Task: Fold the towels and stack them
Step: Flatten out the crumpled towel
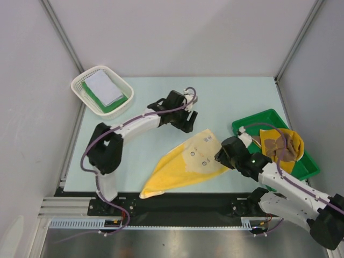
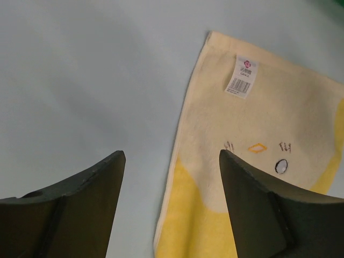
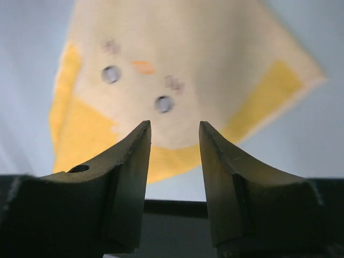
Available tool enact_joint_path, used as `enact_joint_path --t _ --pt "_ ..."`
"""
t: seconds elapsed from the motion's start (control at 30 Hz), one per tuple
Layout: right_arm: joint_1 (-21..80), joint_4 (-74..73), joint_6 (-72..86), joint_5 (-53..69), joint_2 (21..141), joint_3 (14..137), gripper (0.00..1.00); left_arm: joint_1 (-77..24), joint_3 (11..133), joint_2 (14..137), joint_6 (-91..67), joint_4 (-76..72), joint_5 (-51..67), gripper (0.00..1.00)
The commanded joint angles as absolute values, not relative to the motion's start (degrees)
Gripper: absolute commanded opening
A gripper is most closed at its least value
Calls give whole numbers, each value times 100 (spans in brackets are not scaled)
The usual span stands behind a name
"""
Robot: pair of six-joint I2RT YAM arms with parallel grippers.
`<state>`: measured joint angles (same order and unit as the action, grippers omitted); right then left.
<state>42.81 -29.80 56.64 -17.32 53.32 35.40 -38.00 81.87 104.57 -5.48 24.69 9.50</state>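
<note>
Closest in, your right end effector [image 3: 174,129] hangs released, jaws parted on nothing, above one edge of the yellow towel [image 1: 185,164], the edge facing the green tray [image 1: 258,116]. That towel lies spread on the bench just left of the tray, its long axis slanting away from the tray toward the bench's near edge. Your left end effector [image 2: 172,156], likewise open and empty, sits off the towel's labelled corner, farther from the tray. Your right arm looks nearer, so I'd start the fold there.
</note>
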Motion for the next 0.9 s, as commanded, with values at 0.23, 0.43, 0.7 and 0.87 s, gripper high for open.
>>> enact_joint_path --t 0.23,0.43,0.7,0.87 --pt "2612 -4694 6706 -2356 4641 3139 50 -4508 9790 12303 -18 2593 871 75" --pt "1741 -3791 6188 -1706 4623 2795 43 -4763 10476 13033 228 2698 712 74" --pt "1749 -3358 6337 -1213 4825 2365 40 -4869 10705 13324 246 2698 379 73" --pt "1837 -3296 6407 -1177 4860 2171 42 -4869 10740 13307 237 2611 97 73"
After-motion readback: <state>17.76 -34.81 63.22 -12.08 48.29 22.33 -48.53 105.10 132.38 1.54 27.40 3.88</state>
